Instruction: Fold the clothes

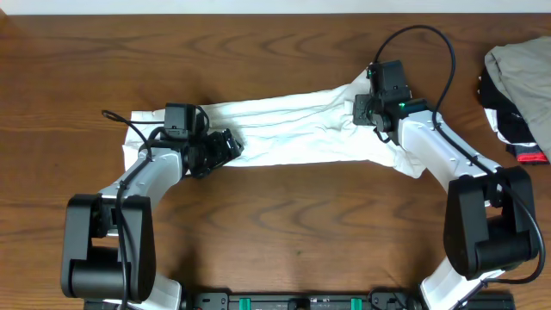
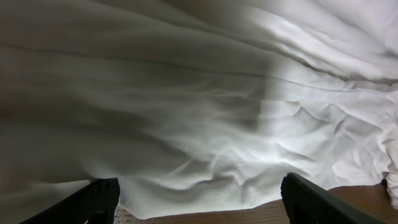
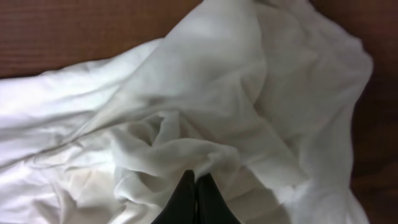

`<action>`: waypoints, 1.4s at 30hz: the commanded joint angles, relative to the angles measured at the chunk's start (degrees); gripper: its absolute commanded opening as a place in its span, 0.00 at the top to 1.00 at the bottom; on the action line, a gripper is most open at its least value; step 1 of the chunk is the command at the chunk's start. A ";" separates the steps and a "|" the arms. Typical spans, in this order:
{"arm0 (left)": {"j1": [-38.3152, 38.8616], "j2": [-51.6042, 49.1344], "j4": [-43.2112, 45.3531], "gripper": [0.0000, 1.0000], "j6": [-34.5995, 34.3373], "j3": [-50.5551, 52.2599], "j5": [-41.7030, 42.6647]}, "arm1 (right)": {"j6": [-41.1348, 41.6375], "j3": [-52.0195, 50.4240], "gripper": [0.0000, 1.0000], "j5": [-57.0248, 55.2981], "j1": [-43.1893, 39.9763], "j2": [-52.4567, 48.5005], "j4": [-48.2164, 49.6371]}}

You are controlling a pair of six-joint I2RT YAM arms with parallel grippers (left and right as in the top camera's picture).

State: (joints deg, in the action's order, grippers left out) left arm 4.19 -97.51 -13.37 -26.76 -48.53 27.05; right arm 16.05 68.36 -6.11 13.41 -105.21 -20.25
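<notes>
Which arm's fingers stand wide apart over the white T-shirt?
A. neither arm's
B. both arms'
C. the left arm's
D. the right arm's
C: the left wrist view shows the left fingers far apart over the T-shirt, while the right fingers are pressed together, pinching a bunched fold of it.

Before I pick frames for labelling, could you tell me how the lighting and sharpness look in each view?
Overhead: evenly lit, sharp, T-shirt bright but not washed out. Left wrist: its left half in soft, blurry shadow, right half bright with crisp wrinkles. Right wrist: upper part pale and soft, folds near the fingers clearer.
</notes>
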 commanded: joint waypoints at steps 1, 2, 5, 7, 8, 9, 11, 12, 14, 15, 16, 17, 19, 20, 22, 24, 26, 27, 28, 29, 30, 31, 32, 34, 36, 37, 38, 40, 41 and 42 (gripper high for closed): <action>0.17 -3.58 -0.42 0.14 0.81 1.42 -2.25 | -1.16 -0.22 0.99 -2.29 -1.11 -0.15 0.90; 0.17 -3.58 -0.42 0.14 0.81 1.42 -2.27 | -1.16 -0.22 0.99 -2.29 -1.11 -0.15 1.05; 0.17 -3.58 -0.39 0.14 0.81 1.42 -2.25 | -1.16 -0.22 0.99 -2.32 -1.11 -0.50 1.62; 0.17 -3.58 -0.42 0.14 0.81 1.42 -2.25 | -1.14 -0.22 0.99 -2.29 -1.11 -1.09 2.14; 0.17 -3.58 -0.42 0.14 0.79 1.42 -2.25 | -1.11 -0.22 0.99 -2.27 -1.11 -1.53 2.47; 0.17 -3.58 -0.42 0.14 0.79 1.42 -2.25 | -1.11 -0.22 0.99 -2.23 -1.01 -1.97 2.75; 0.17 -3.58 -0.42 0.14 0.79 1.42 -2.23 | -1.05 -0.22 0.99 -2.19 -0.96 -3.19 3.80; 0.17 -3.58 -0.44 0.14 0.79 1.42 -2.23 | -1.05 -0.22 0.99 -2.05 -0.96 -3.80 4.31; 0.17 -3.58 -0.44 0.14 0.81 1.42 -2.23 | -0.85 -0.22 0.99 -2.03 -0.98 -4.63 5.68; 0.17 -3.58 -0.44 0.14 0.79 1.42 -2.23 | -0.85 -0.22 0.99 -2.03 -0.98 -4.83 6.64; 0.17 -3.58 -0.44 0.14 0.79 1.42 -2.23 | -0.85 -0.22 0.99 -2.03 -0.98 -5.03 7.48; 0.17 -3.58 -0.46 0.14 0.79 1.42 -2.23 | -0.85 -0.22 0.98 -2.03 -0.98 -5.03 8.50; 0.17 -3.58 -0.63 0.14 0.81 1.42 -2.23 | -0.85 -0.15 0.98 -2.03 -1.03 -5.03 10.14; 0.17 -3.58 -0.70 0.14 0.81 1.42 -2.23 | -0.85 -0.04 0.99 -2.03 -1.03 -5.03 10.82; 0.17 -3.58 -0.81 0.14 0.81 1.42 -2.23 | -0.85 0.39 0.99 -2.03 -1.03 -5.03 11.67; 0.17 -3.58 -0.81 0.14 0.81 1.42 -2.23 | -0.85 0.79 0.98 -2.03 -1.03 -5.03 11.91; 0.17 -3.58 -0.81 0.14 0.81 1.42 -2.23 | -0.87 1.44 0.98 -2.03 -1.03 -5.03 11.87; 0.17 -3.58 -0.81 0.14 0.81 1.42 -2.23 | -0.85 1.68 0.98 -2.03 -1.03 -5.03 11.89; 0.17 -3.58 -0.81 0.14 0.81 1.42 -2.23 | -0.85 1.92 0.98 -2.03 -1.03 -5.03 11.91; 0.17 -3.58 -0.81 0.14 0.81 1.42 -2.23 | -0.74 1.99 0.98 -2.03 -1.01 -5.03 12.02; 0.17 -3.58 -0.81 0.14 0.81 1.42 -2.23 | -0.63 1.99 0.98 -2.03 -0.96 -5.03 12.17; 0.17 -3.58 -0.81 0.14 0.81 1.42 -2.23 | -0.63 1.99 0.98 -2.03 -0.96 -5.05 12.39; 0.17 -3.58 -0.81 0.14 0.81 1.42 -2.23 | -0.66 1.99 0.99 -2.08 -0.98 -5.07 12.57; 0.17 -3.58 -0.83 0.14 0.81 1.42 -2.23 | -0.61 1.99 0.98 -2.29 -1.01 -5.18 12.72; 0.17 -3.58 -0.85 0.14 0.81 1.42 -2.23 | -0.55 1.99 0.98 -2.49 -1.14 -5.31 13.16; 0.17 -3.58 -0.85 0.14 0.81 1.42 -2.23 | -0.35 1.99 0.99 -2.47 -1.14 -5.38 13.27; 0.17 -3.58 -0.85 0.14 0.81 1.42 -2.23 | -0.22 1.99 0.99 -2.49 -1.14 -5.44 13.31; 0.17 -3.58 -0.85 0.14 0.81 1.42 -2.23 | -0.22 1.99 0.98 -2.49 -1.11 -5.70 13.31; 0.17 -3.58 -0.85 0.14 0.81 1.42 -2.23 | -0.24 1.99 0.99 -2.54 -1.11 -6.03 13.44; 0.17 -3.58 -0.85 0.14 0.79 1.42 -2.23 | -0.24 1.99 0.98 -2.58 -1.11 -6.38 13.66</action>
State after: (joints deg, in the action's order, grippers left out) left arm 4.19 -97.51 -13.43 -26.74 -48.53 27.05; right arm 15.84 68.95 -7.55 13.41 -110.24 -7.07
